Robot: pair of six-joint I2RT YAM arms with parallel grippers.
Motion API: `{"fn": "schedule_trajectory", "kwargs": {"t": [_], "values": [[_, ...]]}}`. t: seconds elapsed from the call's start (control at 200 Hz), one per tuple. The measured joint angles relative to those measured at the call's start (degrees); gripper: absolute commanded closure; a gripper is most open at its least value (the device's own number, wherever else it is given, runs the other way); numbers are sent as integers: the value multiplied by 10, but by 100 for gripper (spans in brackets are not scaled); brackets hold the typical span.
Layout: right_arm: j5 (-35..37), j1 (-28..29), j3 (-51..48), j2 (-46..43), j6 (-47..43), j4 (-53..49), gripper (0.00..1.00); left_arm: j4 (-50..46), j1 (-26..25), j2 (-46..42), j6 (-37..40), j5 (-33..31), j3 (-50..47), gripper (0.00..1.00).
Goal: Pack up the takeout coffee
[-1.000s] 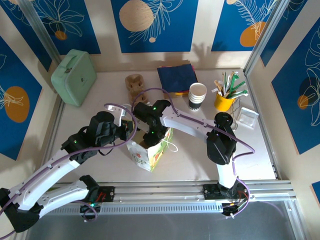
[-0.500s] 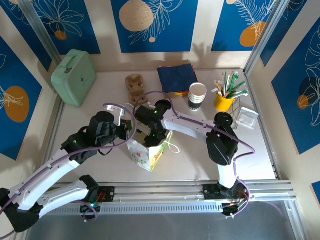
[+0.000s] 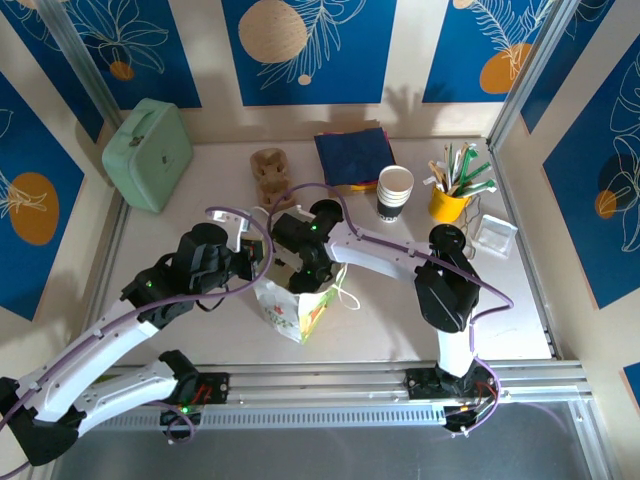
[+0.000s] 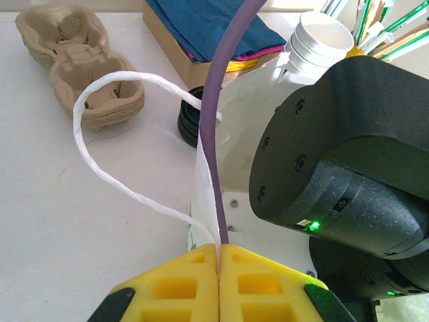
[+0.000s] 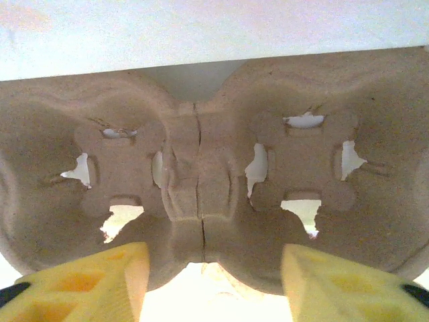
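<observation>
Left tool (image 4: 219,260) is clenched on the top edge of the white printed paper bag (image 3: 287,310), which stands mid-worktop (image 3: 400,310). The bag's white twine handle (image 4: 84,137) loops out to the left.

The right arm reaches across from the right, with the right tool (image 5: 214,260) down at the bag mouth. Its yellow fingers (image 5: 90,278) are spread, with the middle of a brown moulded-pulp cup carrier (image 5: 201,174) between them. It's not clamping the carrier.

Takeout coffee cup: cannot tell where it sits or how it looks from these views.

Far of the bag:
- tan pulp carriers on the worktop (image 3: 268,172)
- stack of round black lids (image 4: 190,122), just beside the bag
- navy folded napkins (image 3: 353,155)
- stack of lidless white-and-dark paper cups (image 3: 394,190)
- yellow pot of cutlery (image 3: 450,202), further right

Mint-green case (image 3: 148,152) sits far left.
</observation>
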Motion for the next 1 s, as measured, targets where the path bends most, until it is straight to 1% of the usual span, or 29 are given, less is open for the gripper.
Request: {"fn": "schedule_trajectory", "kwargs": {"t": [0.3, 0.53, 0.9, 1.0], "values": [[4, 0, 10, -23, 1, -14, 35, 0, 0, -3, -2, 4, 0, 94], [11, 0, 26, -67, 10, -12, 36, 0, 0, -4, -2, 11, 0, 94], [22, 0, 53, -107, 32, -9, 37, 0, 0, -4, -7, 13, 0, 94], [37, 1, 65, -128, 47, -9, 36, 0, 0, -4, -10, 13, 0, 94]]}}
